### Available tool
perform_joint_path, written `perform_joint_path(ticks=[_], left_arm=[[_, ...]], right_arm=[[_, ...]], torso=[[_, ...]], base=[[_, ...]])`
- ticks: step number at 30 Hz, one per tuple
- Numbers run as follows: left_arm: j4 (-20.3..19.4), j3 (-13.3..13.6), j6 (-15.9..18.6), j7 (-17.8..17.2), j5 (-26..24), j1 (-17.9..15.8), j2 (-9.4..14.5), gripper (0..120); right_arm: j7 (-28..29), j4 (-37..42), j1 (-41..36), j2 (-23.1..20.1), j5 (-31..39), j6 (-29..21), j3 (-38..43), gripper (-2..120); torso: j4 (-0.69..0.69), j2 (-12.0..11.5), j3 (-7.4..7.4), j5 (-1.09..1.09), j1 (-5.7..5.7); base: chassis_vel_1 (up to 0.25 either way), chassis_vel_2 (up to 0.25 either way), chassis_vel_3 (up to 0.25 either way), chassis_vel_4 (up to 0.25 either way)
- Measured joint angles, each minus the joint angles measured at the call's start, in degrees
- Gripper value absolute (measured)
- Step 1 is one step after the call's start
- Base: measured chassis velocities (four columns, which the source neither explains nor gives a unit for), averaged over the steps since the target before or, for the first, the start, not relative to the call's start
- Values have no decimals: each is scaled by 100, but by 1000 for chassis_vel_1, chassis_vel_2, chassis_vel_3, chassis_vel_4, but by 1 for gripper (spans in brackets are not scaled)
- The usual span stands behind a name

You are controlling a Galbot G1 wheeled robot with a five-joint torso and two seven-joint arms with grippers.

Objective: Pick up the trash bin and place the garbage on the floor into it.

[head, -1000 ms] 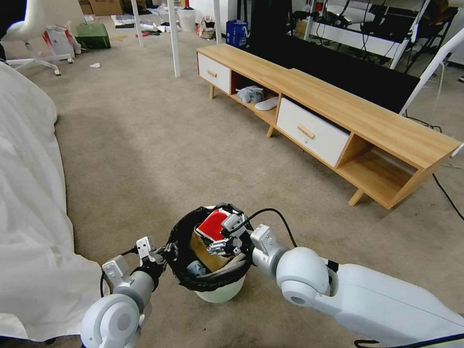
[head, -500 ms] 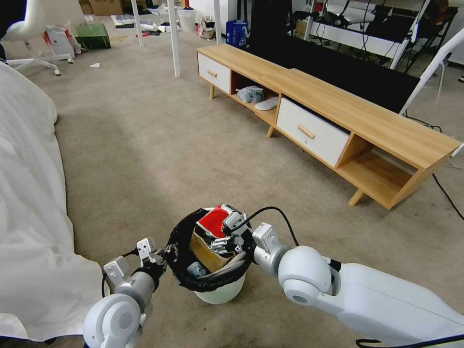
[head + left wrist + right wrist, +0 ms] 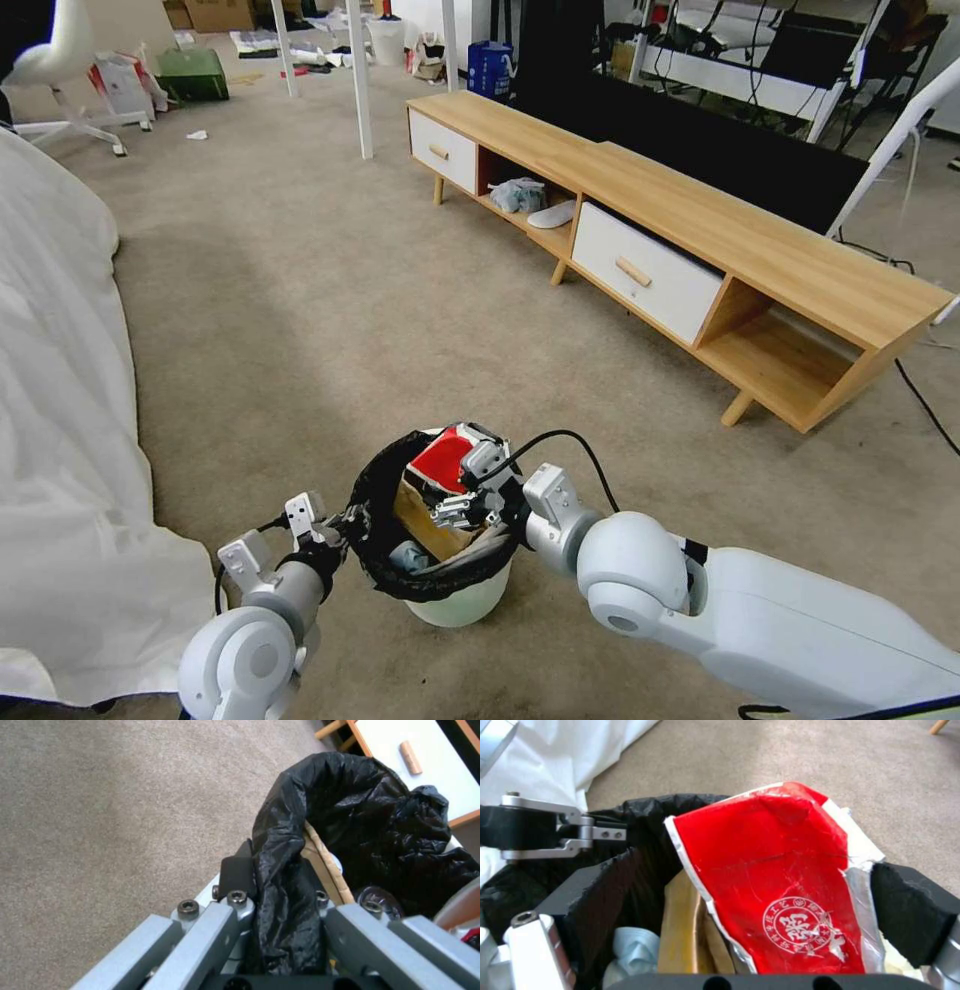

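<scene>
So the trash bin (image 3: 455,600) is a small round thing with a pale mint-white body, sitting low in the head view right in front of the robot, over the beige carpet floor (image 3: 300,300). Can't tell whether its base actually touches the carpet. A crinkly black bag (image 3: 350,813) lines it and folds out over the rim, shiny and wrinkled all over.

The left gripper (image 3: 335,525) is on the bin's left rim, fingers (image 3: 235,873) clamped tight on the bag-covered edge, one outside and one inside.

The right gripper (image 3: 465,500) sits over the bin's mouth with a red-white packet (image 3: 780,885) between its black fingers (image 3: 910,915). The fingers are spread apart, one on each side of the packet; whether they're actually squeezing it, I can't say. The packet is glossy red with a white edge and a round white logo, and it sticks up out of the bin. Under it there's a brown paper bag (image 3: 682,930) and a pale crumpled tissue (image 3: 635,945) already inside.

A white sheet (image 3: 60,450) lies to the robot's left, and a long wooden cabinet (image 3: 700,240) stands further off to the right.
</scene>
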Motion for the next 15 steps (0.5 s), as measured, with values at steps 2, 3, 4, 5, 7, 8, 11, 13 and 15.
perform_joint_path(ticks=[2,3,4,5,7,8,11,13,15], left_arm=[[15,-2,0,-1,2,-11,-10,0],[15,-2,0,-1,2,-11,-10,0],[22,-4,0,-1,2,-13,-12,0],[35,-6,-2,-3,3,-19,-16,0],[46,-9,-2,-4,3,-26,-20,0],[46,-9,-2,-4,3,-26,-20,0],[62,-12,-3,-11,3,-44,-24,0],[79,-12,-3,-19,1,-62,-25,0],[82,-12,-3,-25,-3,-71,-25,0]], right_arm=[[0,0,1,27,1,0,-16,100],[0,0,1,27,1,0,-16,100],[0,1,4,36,2,0,-25,100],[0,6,12,48,4,-2,-46,100],[1,9,13,51,3,-7,-66,100],[1,9,13,51,3,-7,-66,100],[1,34,8,48,2,-14,-99,100],[3,55,-4,44,2,-18,-105,100],[7,58,-10,42,1,-18,-105,100]], torso=[[0,0,0,0,0],[0,0,0,0,0],[0,0,0,0,0],[0,0,0,0,0],[0,0,0,0,0],[0,0,0,0,0],[0,0,0,0,0],[0,0,0,0,0],[0,0,0,0,0]], base=[[0,0,0,0],[0,0,0,0],[0,0,0,0],[0,0,0,0],[0,0,0,0],[0,0,0,0],[0,0,0,0],[0,0,0,0],[0,0,0,0]])
